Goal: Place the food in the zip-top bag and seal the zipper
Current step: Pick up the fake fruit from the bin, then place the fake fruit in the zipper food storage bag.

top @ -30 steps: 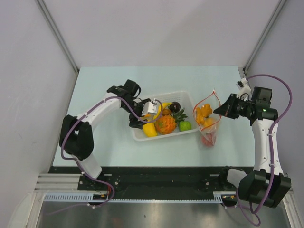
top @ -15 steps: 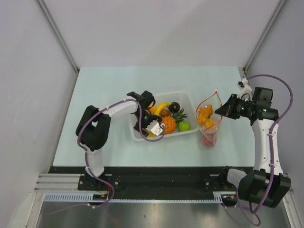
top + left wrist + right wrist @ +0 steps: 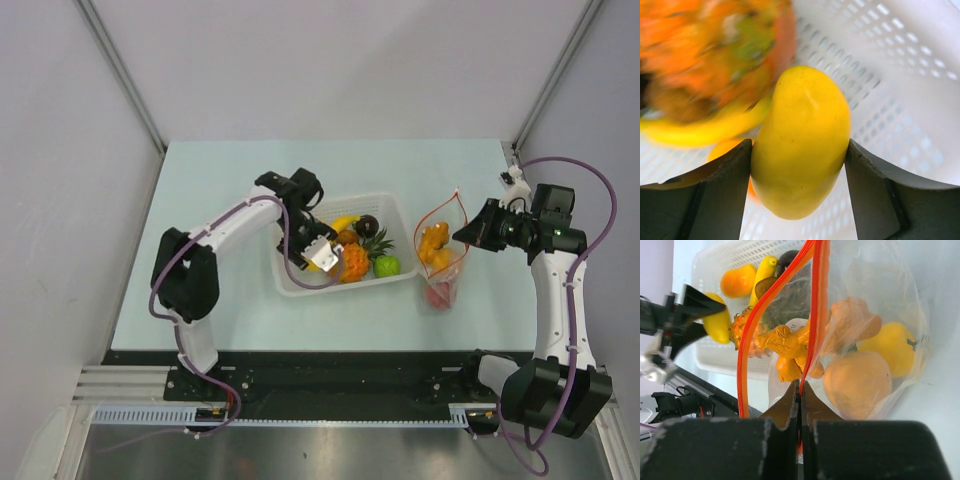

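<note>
My left gripper [image 3: 322, 255] is down in the white basket [image 3: 290, 285], its fingers pressed on both sides of a yellow fruit [image 3: 802, 135]. More food lies beside it: an orange pineapple [image 3: 352, 262], a green fruit [image 3: 389, 265], a dark purple one [image 3: 368, 223] and a banana [image 3: 345, 222]. The zip-top bag [image 3: 437, 255] stands right of the basket with its mouth open, holding orange and yellow fruits [image 3: 857, 382]. My right gripper [image 3: 800, 385] is shut on the near side of the red-orange zipper [image 3: 815, 300], holding the mouth up.
The basket's perforated wall [image 3: 900, 75] closes in around the left gripper on the left and near sides. Grey walls stand on three sides of the pale table [image 3: 220, 180]. Purple cables loop off both arms.
The left gripper turned beside the pineapple and drew its fingers in onto the yellow fruit. The right gripper and the bag stayed in place.
</note>
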`<control>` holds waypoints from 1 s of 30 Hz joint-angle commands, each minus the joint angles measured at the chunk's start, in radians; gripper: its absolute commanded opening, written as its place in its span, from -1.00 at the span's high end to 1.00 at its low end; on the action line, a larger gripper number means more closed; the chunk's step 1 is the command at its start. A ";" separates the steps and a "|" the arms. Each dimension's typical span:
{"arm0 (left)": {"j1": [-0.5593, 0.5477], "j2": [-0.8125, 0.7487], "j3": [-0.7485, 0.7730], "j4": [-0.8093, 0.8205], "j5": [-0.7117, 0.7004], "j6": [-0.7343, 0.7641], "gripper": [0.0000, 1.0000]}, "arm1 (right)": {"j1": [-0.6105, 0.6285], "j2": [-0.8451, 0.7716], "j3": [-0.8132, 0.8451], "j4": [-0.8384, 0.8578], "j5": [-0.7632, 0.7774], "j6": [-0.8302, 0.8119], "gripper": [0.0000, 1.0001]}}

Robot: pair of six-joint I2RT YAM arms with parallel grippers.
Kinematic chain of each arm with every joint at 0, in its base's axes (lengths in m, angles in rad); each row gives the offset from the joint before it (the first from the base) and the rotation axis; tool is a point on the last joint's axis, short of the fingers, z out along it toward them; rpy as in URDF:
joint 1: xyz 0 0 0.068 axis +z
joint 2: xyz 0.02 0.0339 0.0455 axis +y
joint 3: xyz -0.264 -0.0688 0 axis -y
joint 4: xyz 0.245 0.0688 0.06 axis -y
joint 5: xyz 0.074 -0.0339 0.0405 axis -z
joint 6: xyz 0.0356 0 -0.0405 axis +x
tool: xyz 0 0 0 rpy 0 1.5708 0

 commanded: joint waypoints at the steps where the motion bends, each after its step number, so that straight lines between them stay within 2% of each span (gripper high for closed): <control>1: 0.029 -0.124 0.123 -0.140 0.066 0.044 0.17 | -0.005 -0.023 0.032 0.009 -0.011 -0.017 1.00; 3: 0.037 -0.129 0.209 -0.165 0.101 0.018 0.23 | -0.003 -0.021 0.038 0.009 -0.012 -0.017 1.00; 4: 0.037 -0.121 0.250 -0.168 0.130 -0.050 0.26 | -0.003 -0.023 0.039 0.010 -0.011 -0.017 1.00; 6: 0.029 -0.090 0.429 -0.165 0.282 -0.173 0.27 | -0.003 -0.024 0.041 0.009 -0.011 -0.012 1.00; 7: 0.018 -0.043 0.501 -0.142 0.332 -0.391 0.28 | -0.003 -0.026 0.041 0.004 -0.011 -0.012 1.00; 8: -0.014 -0.020 0.639 -0.099 0.374 -0.539 0.26 | -0.003 -0.027 0.039 0.004 -0.008 -0.012 1.00; 9: -0.032 0.001 0.693 0.047 0.430 -0.704 0.23 | -0.003 -0.027 0.038 0.003 -0.003 -0.009 1.00; 10: -0.049 0.026 0.729 0.146 0.440 -1.061 0.18 | -0.003 -0.030 0.038 -0.002 0.009 -0.009 1.00; 11: -0.083 0.028 0.738 0.245 0.448 -1.229 0.18 | -0.003 -0.035 0.039 -0.003 0.017 -0.009 1.00; 12: -0.097 0.022 0.714 0.464 0.463 -1.384 0.20 | -0.003 -0.038 0.039 -0.003 0.022 -0.006 1.00; 13: -0.111 0.013 0.673 0.581 0.472 -1.663 0.20 | -0.003 -0.043 0.039 -0.006 0.029 -0.005 1.00; 14: -0.140 -0.026 0.551 0.705 0.472 -1.788 0.19 | -0.003 -0.052 0.039 -0.008 0.031 0.000 1.00; 15: -0.153 -0.046 0.475 0.960 0.416 -1.918 0.19 | -0.003 -0.056 0.039 -0.008 0.029 0.002 1.00; 16: -0.169 -0.066 0.406 1.074 0.390 -2.109 0.19 | -0.003 -0.059 0.038 -0.008 0.029 0.006 1.00; 17: -0.196 -0.092 0.291 1.166 0.364 -2.182 0.17 | -0.003 -0.064 0.036 -0.006 0.029 0.009 1.00; 18: -0.212 -0.096 0.254 1.303 0.321 -2.236 0.17 | -0.003 -0.070 0.035 -0.006 0.028 0.009 1.00; 19: -0.227 -0.090 0.237 1.315 0.239 -2.298 0.17 | -0.003 -0.070 0.032 -0.003 0.028 0.015 1.00; 21: -0.272 -0.052 0.247 1.258 0.168 -2.324 0.18 | -0.003 -0.070 0.032 -0.002 0.028 0.018 1.00; 22: -0.285 -0.034 0.262 1.213 0.085 -2.355 0.20 | -0.003 -0.070 0.029 -0.003 0.026 0.020 1.00; 24: -0.316 0.026 0.312 1.127 0.068 -2.378 0.21 | -0.003 -0.069 0.027 0.003 0.023 0.029 1.00; 27: -0.333 0.071 0.310 1.102 -0.011 -2.433 0.17 | -0.003 -0.073 0.026 0.009 0.009 0.038 1.00; 30: -0.341 0.088 0.299 1.090 -0.097 -2.427 0.03 | -0.003 -0.076 0.023 0.009 0.002 0.041 1.00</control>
